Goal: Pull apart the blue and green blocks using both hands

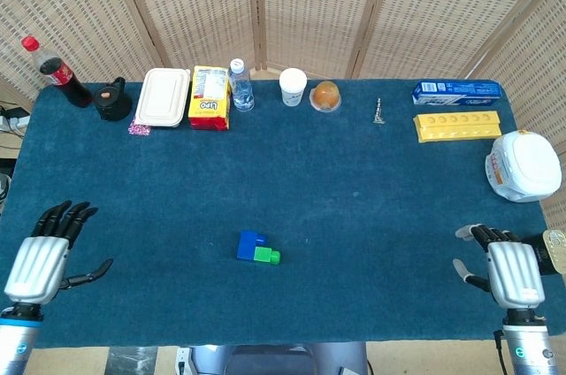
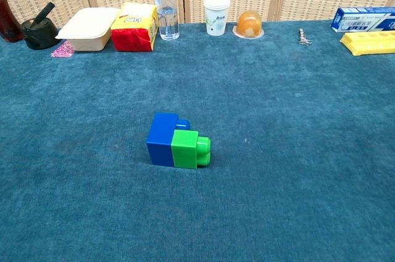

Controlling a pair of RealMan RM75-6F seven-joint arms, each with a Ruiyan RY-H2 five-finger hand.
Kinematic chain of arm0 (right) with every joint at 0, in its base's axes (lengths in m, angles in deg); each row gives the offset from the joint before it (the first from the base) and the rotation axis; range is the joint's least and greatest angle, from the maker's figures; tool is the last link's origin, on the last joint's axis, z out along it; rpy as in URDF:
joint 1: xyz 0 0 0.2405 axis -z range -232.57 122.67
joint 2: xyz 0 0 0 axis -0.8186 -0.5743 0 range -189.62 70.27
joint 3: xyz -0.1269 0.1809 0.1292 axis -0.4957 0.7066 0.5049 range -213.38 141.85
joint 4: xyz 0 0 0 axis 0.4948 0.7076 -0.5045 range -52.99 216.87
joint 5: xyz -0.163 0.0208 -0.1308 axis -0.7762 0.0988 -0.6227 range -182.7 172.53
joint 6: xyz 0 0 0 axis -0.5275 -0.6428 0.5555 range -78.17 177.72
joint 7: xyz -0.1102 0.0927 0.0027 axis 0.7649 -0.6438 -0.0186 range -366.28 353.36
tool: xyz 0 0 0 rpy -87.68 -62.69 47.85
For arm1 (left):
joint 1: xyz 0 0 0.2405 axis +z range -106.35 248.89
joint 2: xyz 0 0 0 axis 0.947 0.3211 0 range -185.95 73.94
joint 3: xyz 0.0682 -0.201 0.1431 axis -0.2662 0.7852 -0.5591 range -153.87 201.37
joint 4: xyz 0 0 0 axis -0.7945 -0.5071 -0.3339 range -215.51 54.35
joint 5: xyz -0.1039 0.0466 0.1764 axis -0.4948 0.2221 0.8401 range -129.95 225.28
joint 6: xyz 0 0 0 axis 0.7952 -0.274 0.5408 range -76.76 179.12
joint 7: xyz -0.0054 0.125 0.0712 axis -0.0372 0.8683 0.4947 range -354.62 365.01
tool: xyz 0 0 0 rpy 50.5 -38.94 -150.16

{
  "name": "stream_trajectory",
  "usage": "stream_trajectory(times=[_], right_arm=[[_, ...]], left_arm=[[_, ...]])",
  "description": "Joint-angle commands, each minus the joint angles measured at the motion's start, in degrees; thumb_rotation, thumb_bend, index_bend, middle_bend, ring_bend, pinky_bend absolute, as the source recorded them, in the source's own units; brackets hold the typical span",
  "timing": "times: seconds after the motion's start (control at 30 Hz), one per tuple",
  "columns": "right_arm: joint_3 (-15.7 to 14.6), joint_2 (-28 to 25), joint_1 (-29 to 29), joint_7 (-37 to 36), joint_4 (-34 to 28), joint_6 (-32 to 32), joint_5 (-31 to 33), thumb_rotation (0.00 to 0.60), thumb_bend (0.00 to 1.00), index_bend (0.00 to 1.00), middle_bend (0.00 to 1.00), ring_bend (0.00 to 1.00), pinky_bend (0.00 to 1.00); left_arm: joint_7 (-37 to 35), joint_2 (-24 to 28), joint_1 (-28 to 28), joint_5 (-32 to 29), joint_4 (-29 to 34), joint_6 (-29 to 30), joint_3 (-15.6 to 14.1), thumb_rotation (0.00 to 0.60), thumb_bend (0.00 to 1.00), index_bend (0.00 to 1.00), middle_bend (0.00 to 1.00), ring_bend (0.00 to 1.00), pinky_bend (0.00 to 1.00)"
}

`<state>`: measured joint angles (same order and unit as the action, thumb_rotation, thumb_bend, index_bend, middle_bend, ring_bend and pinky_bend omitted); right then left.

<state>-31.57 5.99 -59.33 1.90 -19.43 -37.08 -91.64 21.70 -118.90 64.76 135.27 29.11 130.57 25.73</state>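
A blue block [image 1: 249, 244] and a green block [image 1: 266, 256] lie joined together on the blue cloth near the front middle of the table; in the chest view the blue block [image 2: 163, 138] is on the left and the green block [image 2: 189, 149] on the right. My left hand [image 1: 46, 256] hovers over the table's front left, fingers spread, holding nothing. My right hand [image 1: 504, 267] is at the front right corner, fingers apart and empty. Both hands are far from the blocks and out of the chest view.
Along the back edge stand a cola bottle [image 1: 58, 72], a black pot [image 1: 112, 100], a lunch box [image 1: 164, 97], a yellow-red carton [image 1: 210, 97], a water bottle [image 1: 240, 85], a cup [image 1: 293, 88], a blue box [image 1: 455, 89] and a yellow tray [image 1: 457, 125]. A white package [image 1: 523, 165] sits at right.
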Motion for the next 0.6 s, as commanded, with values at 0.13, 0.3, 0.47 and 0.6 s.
stream_trajectory(times=[0.13, 0.3, 0.47, 0.6], right_arm=[[-0.19, -0.03, 0.26, -0.18, -0.04, -0.40, -0.47, 0.600, 0.28, 0.40, 0.45, 0.49, 0.44], [-0.35, -0.04, 0.70, -0.20, -0.22, -1.04, -0.78, 0.600, 0.28, 0.40, 0.45, 0.49, 0.44], [-0.57, -0.25, 1.28, -0.02, -0.47, -1.86, -1.21, 0.600, 0.28, 0.40, 0.45, 0.49, 0.44], [-0.62, -0.22, 1.70, -0.38, -0.19, -2.48, -1.38, 0.600, 0.28, 0.40, 0.45, 0.49, 0.44]], left_arm=[[3.53, -0.23, -7.15, -2.64, 2.50, -9.75, 1.40, 0.380, 0.30, 0.18, 0.18, 0.12, 0.20], [-0.74, -3.20, -13.03, -5.61, 1.48, -17.71, 3.37, 0.384, 0.30, 0.18, 0.18, 0.12, 0.20], [-4.10, -6.94, -18.28, -7.15, -2.64, -24.08, 4.43, 0.372, 0.28, 0.18, 0.18, 0.12, 0.21], [-4.45, -9.95, -21.17, -9.38, -5.21, -27.07, 5.10, 0.375, 0.28, 0.18, 0.18, 0.12, 0.25]])
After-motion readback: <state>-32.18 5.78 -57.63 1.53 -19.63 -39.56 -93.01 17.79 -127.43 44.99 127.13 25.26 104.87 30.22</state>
